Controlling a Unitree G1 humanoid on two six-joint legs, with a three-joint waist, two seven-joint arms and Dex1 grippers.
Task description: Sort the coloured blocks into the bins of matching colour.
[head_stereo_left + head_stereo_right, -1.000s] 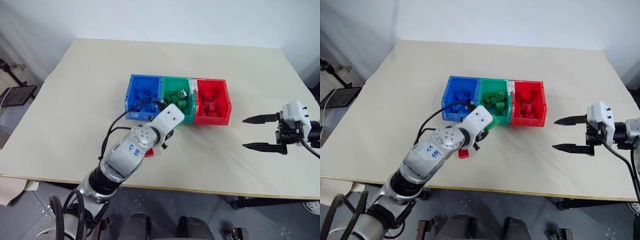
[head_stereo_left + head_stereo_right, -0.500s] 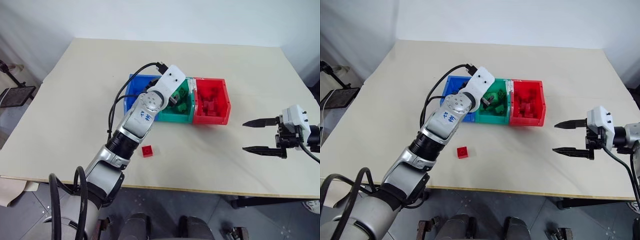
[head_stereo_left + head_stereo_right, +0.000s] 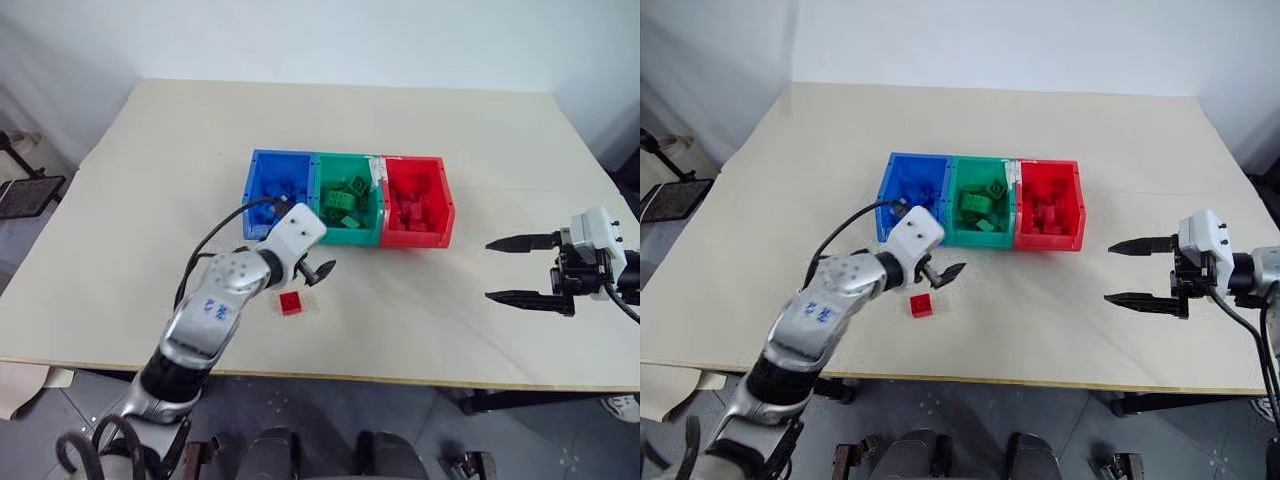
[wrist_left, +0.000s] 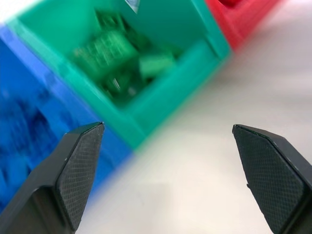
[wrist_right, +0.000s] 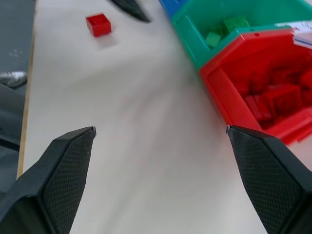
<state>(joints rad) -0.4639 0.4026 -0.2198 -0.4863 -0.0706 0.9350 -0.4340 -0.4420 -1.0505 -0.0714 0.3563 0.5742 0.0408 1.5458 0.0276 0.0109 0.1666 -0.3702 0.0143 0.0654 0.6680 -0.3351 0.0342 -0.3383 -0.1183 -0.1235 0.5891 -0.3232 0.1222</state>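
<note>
Where visible: three bins (image 3: 349,236), one loose red block (image 3: 291,302).

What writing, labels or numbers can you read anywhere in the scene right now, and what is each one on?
Blue handwritten marks on the left forearm: too small to read.
White sticker on the rim between the green bin and the red bin: any print too small to read.
Red block on the table: no text visible.
No other writing is readable.
</note>
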